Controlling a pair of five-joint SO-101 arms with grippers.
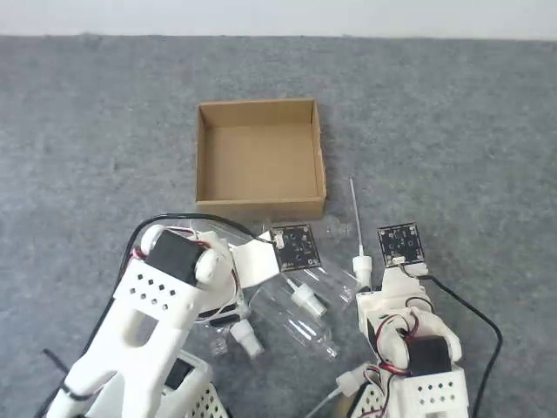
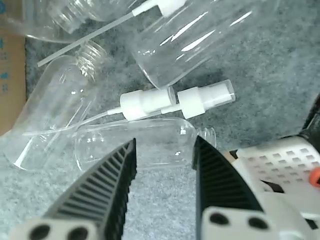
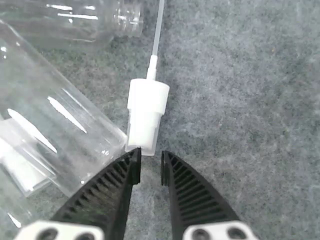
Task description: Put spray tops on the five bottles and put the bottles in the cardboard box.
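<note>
Cardboard box [image 1: 261, 209] standing unfilled, bottles [image 1: 300, 320] and spray tops [image 3: 146, 117] lying loose on desk [image 1: 452, 131]; left gripper [image 2: 164, 150] hovering, fingers parted, right gripper shut and down at desk, both gripping nothing.

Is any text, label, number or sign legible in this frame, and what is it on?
Nothing can be read.
Cardboard box: bluish print on its wall, cut off, too blurred to read.
Circuit boards on the arms' wrists: tiny markings, too small to read.
Bottles and spray tops: no labels.
</note>
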